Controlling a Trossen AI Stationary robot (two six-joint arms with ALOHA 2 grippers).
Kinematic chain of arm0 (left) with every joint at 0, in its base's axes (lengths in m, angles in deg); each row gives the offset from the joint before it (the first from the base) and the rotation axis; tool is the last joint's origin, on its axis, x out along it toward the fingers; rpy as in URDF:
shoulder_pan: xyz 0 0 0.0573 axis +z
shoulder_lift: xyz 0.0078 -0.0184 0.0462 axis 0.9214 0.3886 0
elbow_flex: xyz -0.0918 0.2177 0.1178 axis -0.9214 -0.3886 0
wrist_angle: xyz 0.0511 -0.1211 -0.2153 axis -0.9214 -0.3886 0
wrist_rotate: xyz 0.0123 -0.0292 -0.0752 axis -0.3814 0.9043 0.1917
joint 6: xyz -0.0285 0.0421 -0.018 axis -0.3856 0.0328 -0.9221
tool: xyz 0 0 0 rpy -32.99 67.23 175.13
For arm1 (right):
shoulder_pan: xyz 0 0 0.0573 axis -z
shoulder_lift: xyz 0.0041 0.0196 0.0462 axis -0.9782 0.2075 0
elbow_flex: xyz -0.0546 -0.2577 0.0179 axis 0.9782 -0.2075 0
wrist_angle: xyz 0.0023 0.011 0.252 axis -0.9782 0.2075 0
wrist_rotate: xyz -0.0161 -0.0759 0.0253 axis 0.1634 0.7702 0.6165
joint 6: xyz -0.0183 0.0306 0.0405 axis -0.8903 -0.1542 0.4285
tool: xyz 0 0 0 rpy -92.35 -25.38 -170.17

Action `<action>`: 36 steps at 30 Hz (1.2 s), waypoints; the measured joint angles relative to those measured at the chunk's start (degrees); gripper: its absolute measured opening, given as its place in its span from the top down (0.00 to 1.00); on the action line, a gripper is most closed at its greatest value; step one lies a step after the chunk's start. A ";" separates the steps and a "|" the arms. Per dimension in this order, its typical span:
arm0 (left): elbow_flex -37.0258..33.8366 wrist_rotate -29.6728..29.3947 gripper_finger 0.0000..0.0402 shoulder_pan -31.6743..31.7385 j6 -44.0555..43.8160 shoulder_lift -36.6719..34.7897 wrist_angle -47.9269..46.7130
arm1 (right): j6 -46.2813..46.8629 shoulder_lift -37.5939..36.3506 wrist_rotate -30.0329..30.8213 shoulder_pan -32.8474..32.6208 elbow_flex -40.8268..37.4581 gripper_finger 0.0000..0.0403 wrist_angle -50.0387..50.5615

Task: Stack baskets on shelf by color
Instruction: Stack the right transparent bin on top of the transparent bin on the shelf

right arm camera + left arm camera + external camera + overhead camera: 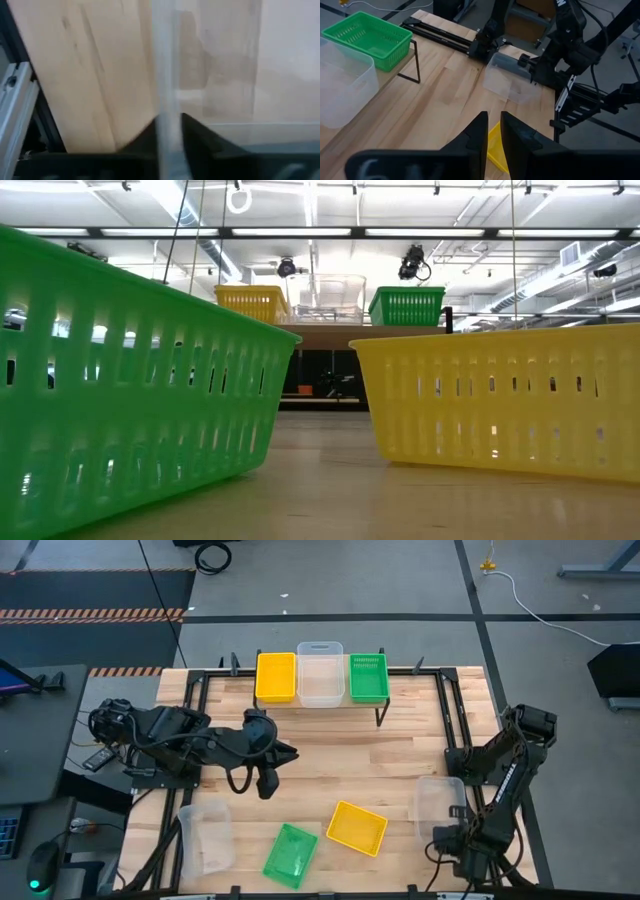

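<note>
The shelf (pixel 400 698) stands at the table's far edge and bears a yellow basket (pixel 276 676), a clear basket (pixel 320 673) and a green basket (pixel 368 677) side by side. My right gripper (pixel 449 829) is shut on a second clear basket (pixel 438 800) at the near right. My left gripper (pixel 291 752) is empty over the table's middle left, its fingers (pixel 481 131) nearly together, pointing toward the right edge. A loose yellow basket (pixel 357 827), a green basket (pixel 291 855) and a third clear basket (pixel 205 837) rest on their bottoms near the front edge. My right gripper pinches one side wall of the clear basket (pixel 165 75) at its rim, one finger inside the basket and one outside. The wall runs straight away between the fingers. In the right wrist view the fingers meet the rim (pixel 524 64) from above. The basket is not lifted.
Black frame rails (pixel 452 730) run along the table's left and right sides. The low view looks between the green basket (pixel 130 380) and the yellow basket (pixel 500 400) to the shelf (pixel 330 335) behind. Bare wood (pixel 380 750) lies between the shelf and the loose baskets.
</note>
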 joint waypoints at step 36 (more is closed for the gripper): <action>0.00 -1.30 0.88 0.09 3.38 -0.04 1.30 | -68.98 0.00 32.94 47.43 50.61 0.98 24.53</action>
